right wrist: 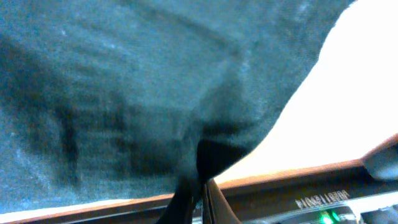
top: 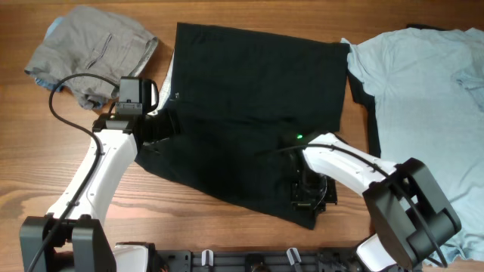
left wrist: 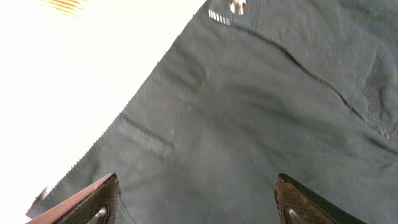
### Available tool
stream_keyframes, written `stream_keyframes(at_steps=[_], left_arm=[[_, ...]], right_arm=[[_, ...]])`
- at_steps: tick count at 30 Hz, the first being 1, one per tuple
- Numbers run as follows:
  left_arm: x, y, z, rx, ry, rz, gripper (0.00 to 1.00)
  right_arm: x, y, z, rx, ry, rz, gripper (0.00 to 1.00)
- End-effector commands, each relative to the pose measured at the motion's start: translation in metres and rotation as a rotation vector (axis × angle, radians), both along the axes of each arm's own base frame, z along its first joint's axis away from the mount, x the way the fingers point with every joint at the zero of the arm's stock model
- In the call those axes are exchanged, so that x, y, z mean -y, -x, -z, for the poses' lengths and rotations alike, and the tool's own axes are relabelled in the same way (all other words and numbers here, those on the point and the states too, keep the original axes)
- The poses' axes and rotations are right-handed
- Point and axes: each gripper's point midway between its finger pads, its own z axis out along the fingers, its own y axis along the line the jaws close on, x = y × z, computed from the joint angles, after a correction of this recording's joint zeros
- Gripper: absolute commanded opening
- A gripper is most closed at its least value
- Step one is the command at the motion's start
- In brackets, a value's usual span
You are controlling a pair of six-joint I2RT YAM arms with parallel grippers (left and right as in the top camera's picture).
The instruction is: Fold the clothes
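Closest to my wrist cameras is the black garment [top: 257, 98], which fills both views. It lies spread over the middle of the table [top: 30, 151], reaching from my left tool [left wrist: 199, 202] across to my right tool [right wrist: 198, 190].

My right tool is pressed together on the garment's near edge, pinching a bunched fold. The fabric rises into a dark peak just above the fingers, and the pale table shows past the cloth's edge on the tool's outer side.

My left tool is spread wide over the garment's opposite edge. Its two fingertips [left wrist: 93, 202] stand well apart, with flat cloth showing between them; I cannot tell whether they touch it. A stitched hem runs diagonally ahead of this tool, and a small shiny metal fastener sits farther ahead.

Beyond my left tool, toward its outer side, a grey garment [top: 91, 49] lies crumpled. Out past my right tool's outer side lies a light blue T-shirt [top: 423, 83], spread flat, its near corner meeting the black garment.
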Motion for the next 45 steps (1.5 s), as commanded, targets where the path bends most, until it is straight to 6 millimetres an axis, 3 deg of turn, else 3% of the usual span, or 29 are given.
stream_keyframes(at_steps=[1, 2, 4, 10, 12, 16, 19, 25, 28, 32, 34, 35, 42, 45], left_arm=[[0.000, -0.002, -0.007, 0.014, 0.013, -0.004, 0.81], [0.000, 0.000, -0.006, 0.001, 0.012, -0.005, 0.82], [-0.002, 0.013, -0.001, -0.053, 0.010, -0.011, 0.82], [-0.006, 0.055, 0.013, -0.228, 0.000, -0.024, 0.78], [-0.015, 0.062, 0.019, -0.256, 0.002, -0.120, 0.78], [-0.037, 0.068, 0.030, -0.291, 0.019, -0.246, 0.76], [-0.049, 0.072, 0.039, -0.330, 0.048, -0.300, 0.75], [-0.052, 0.064, 0.064, -0.375, 0.164, -0.351, 0.68], [-0.051, 0.068, 0.083, -0.430, 0.164, -0.355, 0.62], [-0.051, 0.070, 0.102, -0.475, 0.164, -0.357, 0.41], [-0.051, 0.072, 0.108, -0.494, 0.160, -0.359, 0.13], [-0.052, 0.073, 0.109, -0.496, 0.152, -0.360, 0.06], [-0.054, 0.073, 0.103, -0.488, 0.142, -0.362, 0.04], [-0.054, 0.073, 0.102, -0.487, 0.143, -0.361, 0.04]], right_arm=[[0.021, -0.006, 0.001, 0.019, 0.102, 0.074, 0.33], [0.023, -0.008, 0.002, 0.022, 0.098, 0.090, 0.57], [0.022, -0.014, 0.001, 0.029, 0.063, 0.078, 0.65], [0.004, -0.035, -0.015, 0.153, -0.074, 0.050, 0.71], [-0.008, -0.042, -0.025, 0.215, -0.157, 0.066, 0.75], [-0.031, -0.050, -0.046, 0.298, -0.321, 0.066, 0.75], [-0.036, -0.051, -0.056, 0.333, -0.364, 0.067, 0.75], [-0.041, -0.050, -0.065, 0.347, -0.408, 0.082, 0.76], [-0.048, -0.045, -0.067, 0.319, -0.440, 0.115, 0.76], [-0.048, -0.038, -0.068, 0.285, -0.436, 0.150, 0.82], [-0.044, -0.033, -0.065, 0.264, -0.410, 0.175, 0.88], [-0.042, -0.030, -0.063, 0.252, -0.395, 0.193, 0.89], [-0.021, 0.016, -0.025, 0.114, -0.285, 0.296, 0.88], [-0.021, 0.029, -0.017, 0.070, -0.299, 0.312, 0.88]])
